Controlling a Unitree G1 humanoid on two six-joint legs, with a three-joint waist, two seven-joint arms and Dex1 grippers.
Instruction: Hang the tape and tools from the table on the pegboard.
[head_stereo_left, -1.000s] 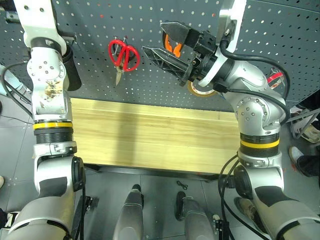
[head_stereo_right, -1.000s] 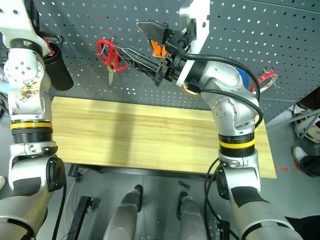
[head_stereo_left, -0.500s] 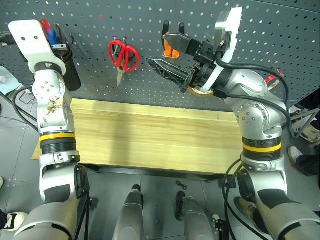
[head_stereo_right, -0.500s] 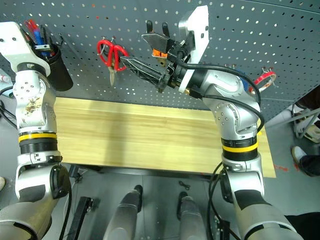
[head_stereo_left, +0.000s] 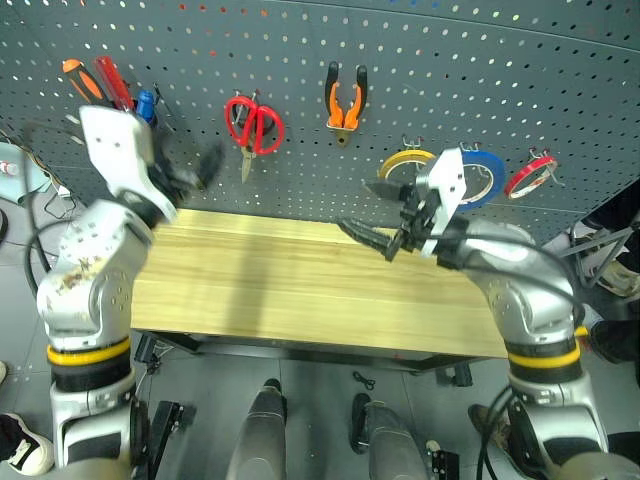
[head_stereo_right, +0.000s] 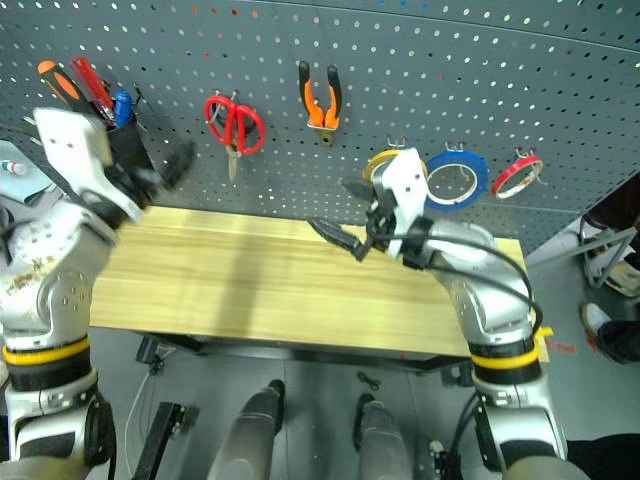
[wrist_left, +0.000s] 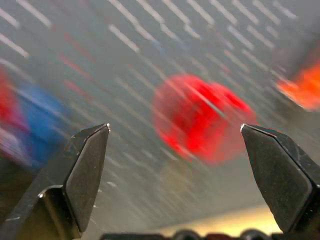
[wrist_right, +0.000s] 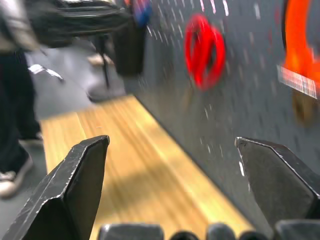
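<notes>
Both grippers are spread wide and carrying nothing. The right gripper (head_stereo_left: 385, 222) hangs over the back half of the table (head_stereo_left: 300, 300), fingers aimed toward the robot's left. The left gripper (head_stereo_left: 195, 170) is up by the black cup (head_stereo_right: 128, 148) at the left end of the pegboard (head_stereo_left: 500, 80), and it's pretty smeared, so I can't say more than that its fingers gape in the left wrist view.

Looks to me like the job is basically finished: nothing from the task is left on the wood. So the step in hand reads as pulling the arms clear. Doing that well means backing straight away from the board, fingers kept wide, and not swinging sideways through the hanging stuff, since one bump could knock something off a hook.

Where everything sits:
- scissors (head_stereo_left: 253, 125): on a hook, red loops on top, blades pointing straight down, long axis vertical.
- pliers (head_stereo_left: 345, 98): just right of the scissors, handles up, nose down, also vertical.
- tape (head_stereo_left: 398, 165): flat against the board, hole facing out, right beside the blue roll (head_stereo_left: 482, 172).
- blue-handled screwdriver (head_stereo_left: 146, 102): handle-up in the cup, leaning slightly, next to the orange and red ones.
</notes>
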